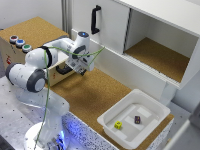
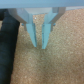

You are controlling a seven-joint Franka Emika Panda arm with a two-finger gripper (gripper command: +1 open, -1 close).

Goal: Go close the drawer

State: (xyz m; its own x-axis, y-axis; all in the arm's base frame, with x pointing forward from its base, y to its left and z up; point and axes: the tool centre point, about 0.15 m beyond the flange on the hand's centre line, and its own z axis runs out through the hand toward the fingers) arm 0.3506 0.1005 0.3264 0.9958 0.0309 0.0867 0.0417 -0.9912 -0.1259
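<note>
Exterior view. White tray (image 1: pixel 131 121) in the foreground holds a yellow cube (image 1: pixel 118 125) and a dark cube (image 1: pixel 137 119). Beyond, the gripper (image 1: pixel 82 66) hangs over the cork surface (image 1: pixel 95 92), fingers (image 2: pixel 45 35) slightly parted, pinching nothing. Behind it, the drawer (image 1: pixel 57 70) shows its black handle (image 1: pixel 63 70), fully visible above the arm.

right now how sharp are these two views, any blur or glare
Exterior view: soft and low in detail, with a blue glow at the arm's base and a bright, nearly washed-out white tray. Wrist view: blurrier overall; the end effector fingers have fuzzy edges over grainy cork, and a dark out-of-focus shape fills one side.
</note>
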